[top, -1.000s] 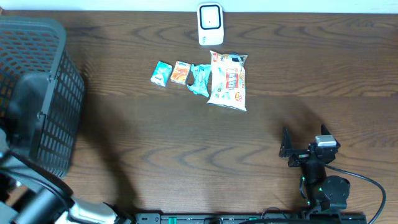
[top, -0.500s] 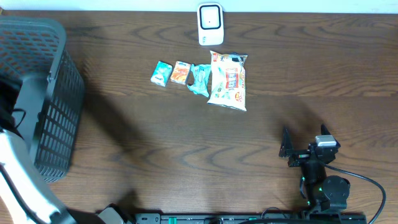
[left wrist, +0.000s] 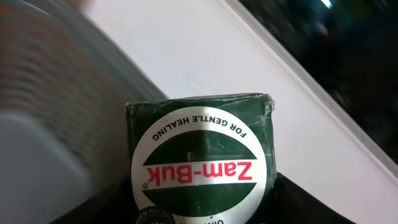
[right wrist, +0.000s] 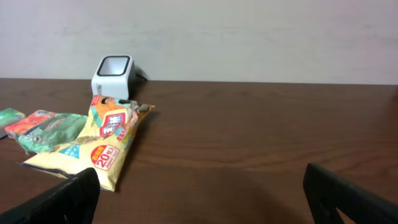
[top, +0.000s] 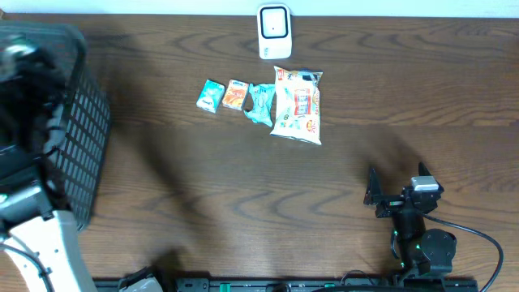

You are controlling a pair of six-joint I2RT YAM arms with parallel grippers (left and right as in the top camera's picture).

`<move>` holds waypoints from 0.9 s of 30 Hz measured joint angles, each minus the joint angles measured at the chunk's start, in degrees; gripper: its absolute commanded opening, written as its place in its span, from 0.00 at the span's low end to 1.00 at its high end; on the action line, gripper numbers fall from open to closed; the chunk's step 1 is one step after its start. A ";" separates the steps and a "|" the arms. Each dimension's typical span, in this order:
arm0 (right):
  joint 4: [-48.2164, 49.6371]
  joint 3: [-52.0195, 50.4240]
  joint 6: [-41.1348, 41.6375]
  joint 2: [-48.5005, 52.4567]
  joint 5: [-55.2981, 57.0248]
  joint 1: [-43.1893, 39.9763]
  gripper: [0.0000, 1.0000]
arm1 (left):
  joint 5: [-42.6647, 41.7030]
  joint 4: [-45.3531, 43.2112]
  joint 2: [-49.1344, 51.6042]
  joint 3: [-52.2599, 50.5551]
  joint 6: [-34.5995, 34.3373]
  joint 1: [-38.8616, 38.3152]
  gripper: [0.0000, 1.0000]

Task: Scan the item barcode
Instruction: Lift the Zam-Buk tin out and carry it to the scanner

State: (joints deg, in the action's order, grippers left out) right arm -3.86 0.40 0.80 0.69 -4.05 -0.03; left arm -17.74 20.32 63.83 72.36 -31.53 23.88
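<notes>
I see the Zam-Buk box (left wrist: pixel 200 155), dark green with a round white label, sitting between my left jaws, its lettering upside down to the wrist camera. The white scanner (right wrist: pixel 113 73) stands upright well ahead of my right jaws, leftward.

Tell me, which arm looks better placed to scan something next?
Left: its claw already holds a green box by the basket. The right claw sits open and empty, though nearer the scanner.
</notes>
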 measured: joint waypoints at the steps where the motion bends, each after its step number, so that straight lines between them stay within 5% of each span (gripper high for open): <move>1: 0.00 0.00 0.00 0.00 0.00 0.00 0.99 | -0.13 -0.02 0.44 0.02 0.00 -2.05 0.65; 15: 0.00 0.00 0.00 0.00 0.00 0.00 0.99 | -0.39 0.37 20.79 0.00 2.03 -31.19 0.66; 27: 0.00 0.00 0.00 0.00 0.00 0.00 0.99 | 4.24 10.12 37.00 -0.04 7.69 -41.59 0.66</move>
State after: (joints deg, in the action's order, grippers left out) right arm -3.86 0.40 0.80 0.69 -4.05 -0.03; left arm -13.50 30.44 100.84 72.31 -23.83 -17.72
